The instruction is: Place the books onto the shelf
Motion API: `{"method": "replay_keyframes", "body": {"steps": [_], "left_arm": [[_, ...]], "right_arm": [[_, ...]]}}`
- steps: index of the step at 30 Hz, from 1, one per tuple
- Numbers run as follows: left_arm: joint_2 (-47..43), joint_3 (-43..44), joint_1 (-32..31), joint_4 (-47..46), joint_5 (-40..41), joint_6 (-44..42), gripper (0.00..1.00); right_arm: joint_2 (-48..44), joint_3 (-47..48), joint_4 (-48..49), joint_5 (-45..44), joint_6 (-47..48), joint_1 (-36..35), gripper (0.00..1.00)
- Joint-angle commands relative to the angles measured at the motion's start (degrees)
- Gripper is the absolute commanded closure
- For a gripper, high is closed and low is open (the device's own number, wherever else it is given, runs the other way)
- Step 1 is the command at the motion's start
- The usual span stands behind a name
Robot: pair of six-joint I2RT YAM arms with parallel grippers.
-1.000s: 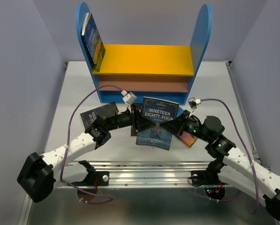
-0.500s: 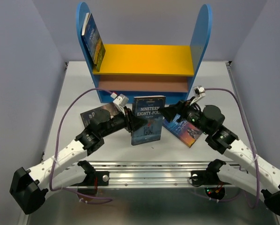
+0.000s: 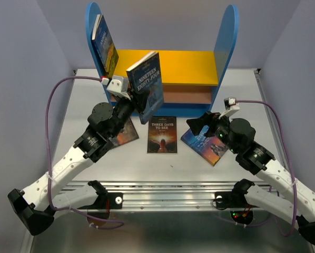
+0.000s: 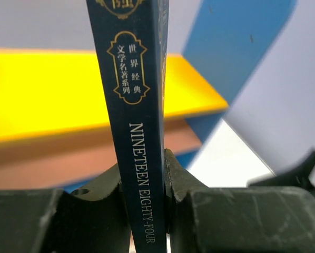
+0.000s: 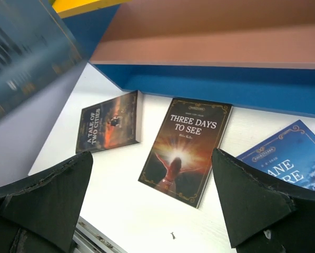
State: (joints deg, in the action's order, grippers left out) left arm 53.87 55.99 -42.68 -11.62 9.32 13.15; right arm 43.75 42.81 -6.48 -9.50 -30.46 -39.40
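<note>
pinching nineteen eighty-four, the left gripper holds it by the shelf; right gripper spread.

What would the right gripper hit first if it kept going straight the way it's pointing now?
Probably the bookshelf, seen beyond the fingers of the open right gripper in its wrist view. Depth is unclear.

A white table is lying between pale lilac walls, and a metal rail is running along its near edge.
</note>
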Motion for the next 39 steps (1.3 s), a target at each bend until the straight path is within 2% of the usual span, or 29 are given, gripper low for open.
{"method": "replay_keyframes", "body": {"steps": [1,5,10,14,18,25,34,39], "left_arm": [[2.37,8.34,-0.21,-13.16,13.94,-11.9,1.0],[8.79,13.26,0.13,-19.74,19.75,-21.65,1.0],[14.94,13.98,3.91,-32.91,16.18,-29.66,1.0],[17.67,15.03,11.11,-35.31,9.23,-26.43,1.0],[19.69,10.65,16.03,-43.56,5.2,-25.19,1.0],[26.81,11.78,20.87,-48.58,-0.53,-23.61,1.0],[28.49,10.37,23.25,-51.23,0.34,-22.64,1.0],[27.52,8.18,23.69,-51.31,4.65,-23.43,1.0]], "right_arm": [[-0.15,1.84,-0.37,-1.32,2.5,0.2,0.0],[0.72,1.84,-0.37,-0.26,3.3,0.2,0.0],[1.08,3.07,-0.37,-0.61,4.97,0.2,0.0],[1.96,4.3,-0.29,0.0,6.29,0.2,0.0],[3.01,5.27,-0.29,0.27,7.43,0.2,0.0],[5.29,6.94,-0.29,1.15,8.4,0.2,0.0],[6.53,7.82,-0.37,0.01,8.75,0.2,0.0],[6.53,7.91,-0.29,0.0,8.49,0.2,0.0]]}}
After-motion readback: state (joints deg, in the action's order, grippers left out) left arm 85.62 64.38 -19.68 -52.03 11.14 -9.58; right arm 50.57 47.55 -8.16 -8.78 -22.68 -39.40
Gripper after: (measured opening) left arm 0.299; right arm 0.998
